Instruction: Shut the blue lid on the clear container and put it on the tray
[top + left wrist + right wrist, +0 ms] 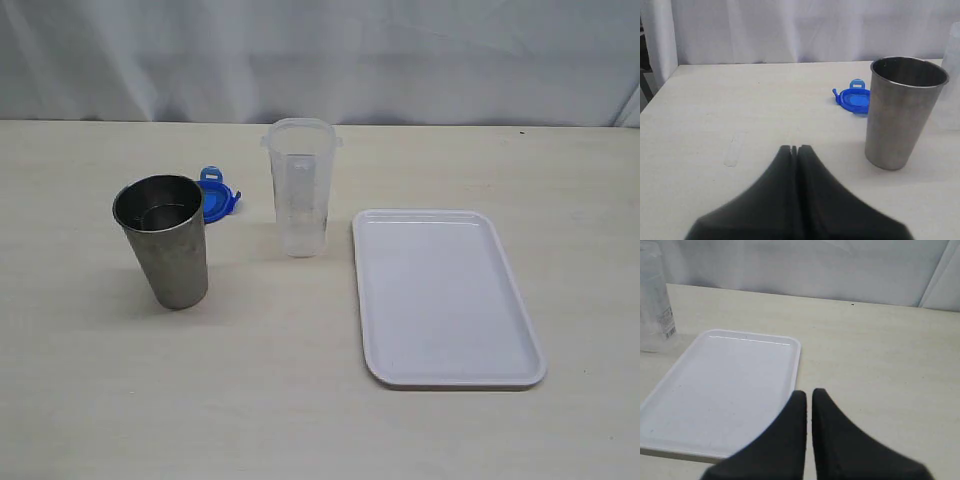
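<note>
The clear container stands upright and lidless at the table's middle, its edge also showing in the right wrist view. The blue lid lies flat on the table behind the steel cup, partly hidden by it; the left wrist view shows the blue lid beyond the cup. The white tray lies empty to the container's right, and the tray fills much of the right wrist view. My left gripper is shut and holds nothing. My right gripper is shut, empty, short of the tray's near corner. Neither gripper shows in the exterior view.
A grey steel cup stands upright left of the container, close in front of the lid; the cup looms near in the left wrist view. A white curtain backs the table's far edge.
</note>
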You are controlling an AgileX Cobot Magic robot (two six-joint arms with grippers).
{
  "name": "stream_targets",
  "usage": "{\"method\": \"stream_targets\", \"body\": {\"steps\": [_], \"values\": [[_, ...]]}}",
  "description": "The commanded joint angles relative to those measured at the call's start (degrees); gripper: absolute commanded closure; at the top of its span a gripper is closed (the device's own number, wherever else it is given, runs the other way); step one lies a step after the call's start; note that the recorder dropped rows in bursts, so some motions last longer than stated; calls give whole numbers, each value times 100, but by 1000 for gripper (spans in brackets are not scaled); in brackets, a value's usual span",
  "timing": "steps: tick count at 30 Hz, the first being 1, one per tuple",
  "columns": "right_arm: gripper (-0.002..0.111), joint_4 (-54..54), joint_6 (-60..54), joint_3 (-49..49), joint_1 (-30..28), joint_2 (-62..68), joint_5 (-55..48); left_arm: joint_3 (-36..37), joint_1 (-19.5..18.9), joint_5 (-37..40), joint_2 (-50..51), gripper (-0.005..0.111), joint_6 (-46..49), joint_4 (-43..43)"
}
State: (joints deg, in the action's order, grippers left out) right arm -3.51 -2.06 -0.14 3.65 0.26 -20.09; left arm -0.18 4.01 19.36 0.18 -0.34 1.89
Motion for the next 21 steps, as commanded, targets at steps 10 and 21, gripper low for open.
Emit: {"method": "stream_targets", "body": {"steps": [10, 21], "values": [[104, 11, -8, 14, -21, -26, 59, 18, 39, -1428, -18, 107, 90, 53], [104, 11, -8, 14, -21, -26, 59, 18, 39, -3749, -18, 107, 34, 53]]}}
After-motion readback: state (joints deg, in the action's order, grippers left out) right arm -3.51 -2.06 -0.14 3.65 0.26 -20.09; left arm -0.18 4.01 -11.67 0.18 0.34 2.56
